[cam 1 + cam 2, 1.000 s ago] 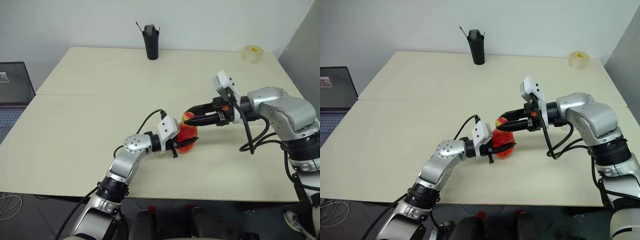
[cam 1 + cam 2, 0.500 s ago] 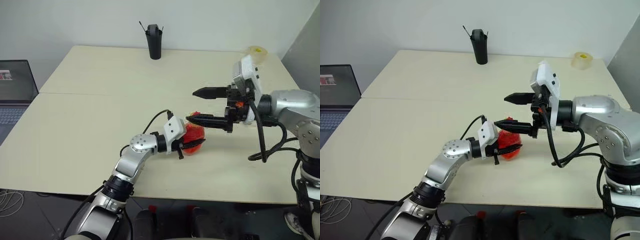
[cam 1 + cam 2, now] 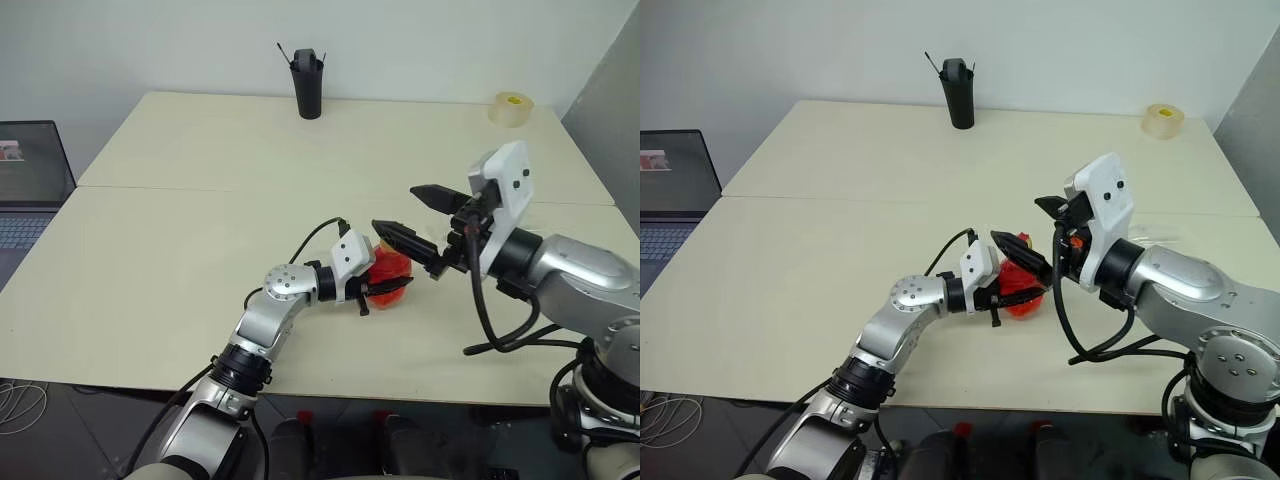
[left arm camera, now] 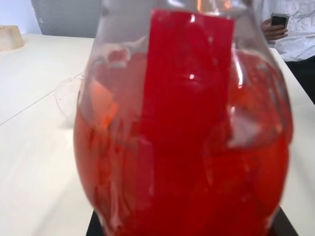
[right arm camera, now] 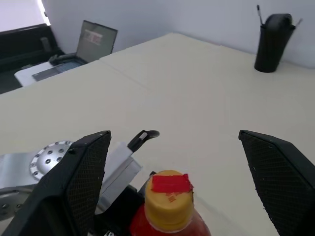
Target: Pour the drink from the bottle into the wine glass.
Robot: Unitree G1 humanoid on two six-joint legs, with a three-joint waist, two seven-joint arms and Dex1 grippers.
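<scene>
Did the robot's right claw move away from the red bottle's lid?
Yes. The right gripper was shut on the bottle's cap; now it is open and raised a little off it.

Bright even light, soft shadows

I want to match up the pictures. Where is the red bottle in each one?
Left eye view: bottle mid-table, held by the left gripper.
Right eye view: bottle mid-table, same grip.
Left wrist view: bottle close up.
Right wrist view: bottle, yellow cap up, at the lower edge.
Shared landmark: black cup at the table's far edge.
</scene>
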